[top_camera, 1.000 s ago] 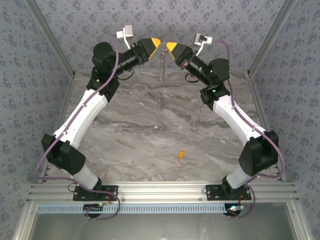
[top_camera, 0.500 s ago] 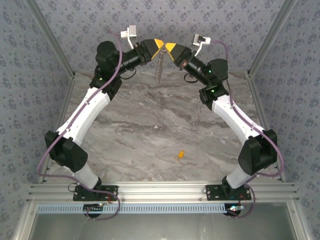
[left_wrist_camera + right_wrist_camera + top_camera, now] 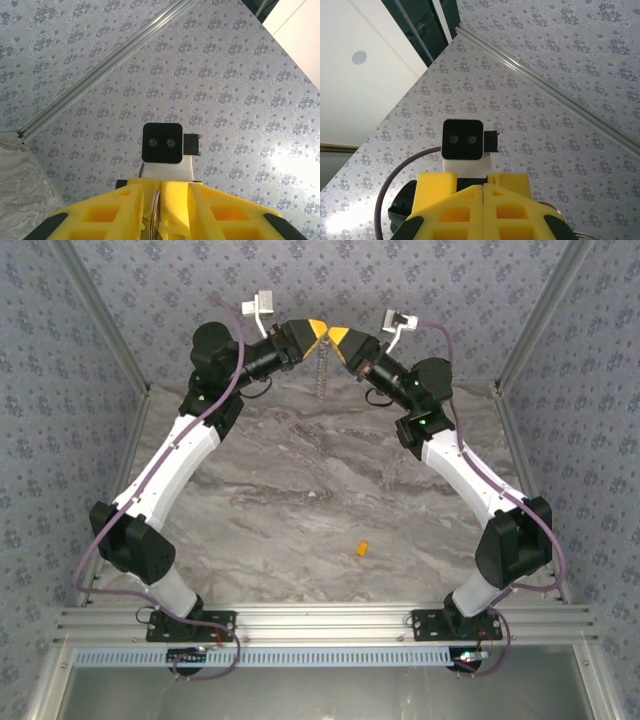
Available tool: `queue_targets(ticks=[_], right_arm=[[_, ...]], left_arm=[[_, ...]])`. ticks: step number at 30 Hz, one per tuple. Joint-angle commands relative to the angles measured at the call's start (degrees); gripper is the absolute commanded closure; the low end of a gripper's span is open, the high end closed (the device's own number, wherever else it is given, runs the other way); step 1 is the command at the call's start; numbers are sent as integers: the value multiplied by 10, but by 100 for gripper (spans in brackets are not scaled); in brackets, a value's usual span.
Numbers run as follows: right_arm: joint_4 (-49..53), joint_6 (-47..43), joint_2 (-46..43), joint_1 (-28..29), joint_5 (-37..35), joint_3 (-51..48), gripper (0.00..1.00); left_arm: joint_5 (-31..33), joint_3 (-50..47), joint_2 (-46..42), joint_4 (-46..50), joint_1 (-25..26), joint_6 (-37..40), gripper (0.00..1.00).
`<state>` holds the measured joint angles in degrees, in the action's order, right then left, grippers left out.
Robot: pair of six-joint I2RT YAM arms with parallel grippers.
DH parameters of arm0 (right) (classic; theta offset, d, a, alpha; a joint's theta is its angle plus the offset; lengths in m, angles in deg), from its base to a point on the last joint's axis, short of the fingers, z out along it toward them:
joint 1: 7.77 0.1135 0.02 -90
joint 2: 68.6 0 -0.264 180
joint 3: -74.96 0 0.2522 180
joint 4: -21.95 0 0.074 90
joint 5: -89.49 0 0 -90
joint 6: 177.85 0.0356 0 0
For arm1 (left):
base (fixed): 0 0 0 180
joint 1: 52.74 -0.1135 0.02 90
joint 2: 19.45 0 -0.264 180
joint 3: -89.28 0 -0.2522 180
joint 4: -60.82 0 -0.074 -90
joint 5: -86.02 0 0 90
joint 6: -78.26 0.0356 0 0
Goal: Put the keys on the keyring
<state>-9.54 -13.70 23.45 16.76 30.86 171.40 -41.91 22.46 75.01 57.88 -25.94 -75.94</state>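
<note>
left jaws closing on keyring (image 3: 321, 370) | right jaws pressed together (tips nearly meeting) | keys (image 3: 361, 549) on table (image 3: 250, 490)

Thin grey keyring (image 3: 155, 212) edge-on between the yellow jaws, black-faced camera (image 3: 162, 143) just beyond, patterned wall (image 3: 225, 75) behind.

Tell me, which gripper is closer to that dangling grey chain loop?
Left. The left gripper has the keyring between its fingers, with the loop hanging below. The right gripper is shut just beside the loop's top, facing the left one.
</note>
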Motion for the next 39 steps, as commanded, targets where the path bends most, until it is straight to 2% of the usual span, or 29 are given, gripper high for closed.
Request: queue_targets(ticks=[1,17,20,23,24,27,29,35,39], right_arm=[[-22,-3,2,3,-14,14,100],[-23,3,5,2,-12,12,100],[-22,3,4,2,-10,11,100],[-22,3,3,1,-7,12,100],[-21,2,2,-2,-6,10,97],[-18,3,-12,-21,-6,-3,78],[-11,2,-28,-42,-6,-17,70],[25,-5,-65,-90,22,-50,63],[43,-5,-66,-96,56,-46,62]], left_arm=[[-6,-10,-19,-28,4,-3,71],[1,-24,-26,-36,4,1,71],[1,-24,-25,-39,4,1,77],[0,-24,-25,-38,4,5,87],[-1,-23,-25,-38,3,7,91],[-5,-19,-25,-30,-1,21,100],[-12,-14,-26,-22,-6,34,100],[-66,35,-17,51,-17,122,100],[-117,106,2,167,-18,225,100]])
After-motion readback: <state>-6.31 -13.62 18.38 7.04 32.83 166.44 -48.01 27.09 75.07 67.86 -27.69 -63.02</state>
